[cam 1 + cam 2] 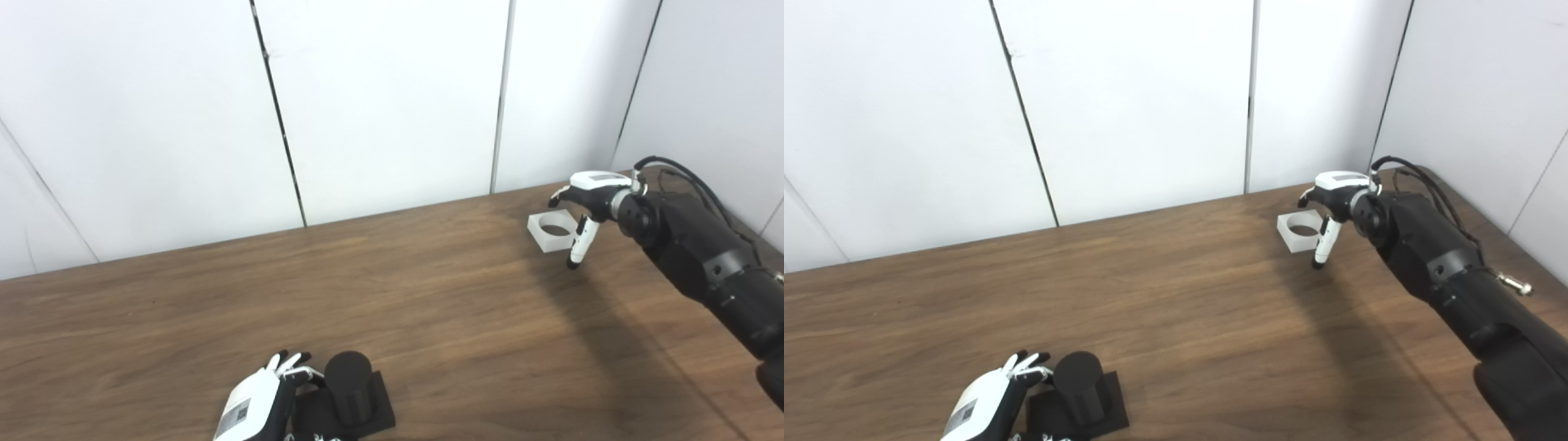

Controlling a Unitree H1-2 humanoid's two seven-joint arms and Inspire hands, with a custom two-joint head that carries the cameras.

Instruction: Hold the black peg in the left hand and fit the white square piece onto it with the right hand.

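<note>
Neither piece yet grasped: left hand (pixel 260 404) open beside black peg (pixel 348 386) at 6 o'clock, right hand (pixel 585 211) spread over white square piece (pixel 551 229) at 2 o'clock.

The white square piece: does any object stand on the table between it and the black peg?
Nothing visible does. Only bare table lies between the white square piece, beside the right hand, and the black peg, beside the left hand.

Peg (pixel 348 386) stands bottom centre-left on the table (pixel 429 306), left hand (pixel 263 401) just left of it; square piece (pixel 553 230) lies upper right, right hand (pixel 588 205) beside it.
</note>
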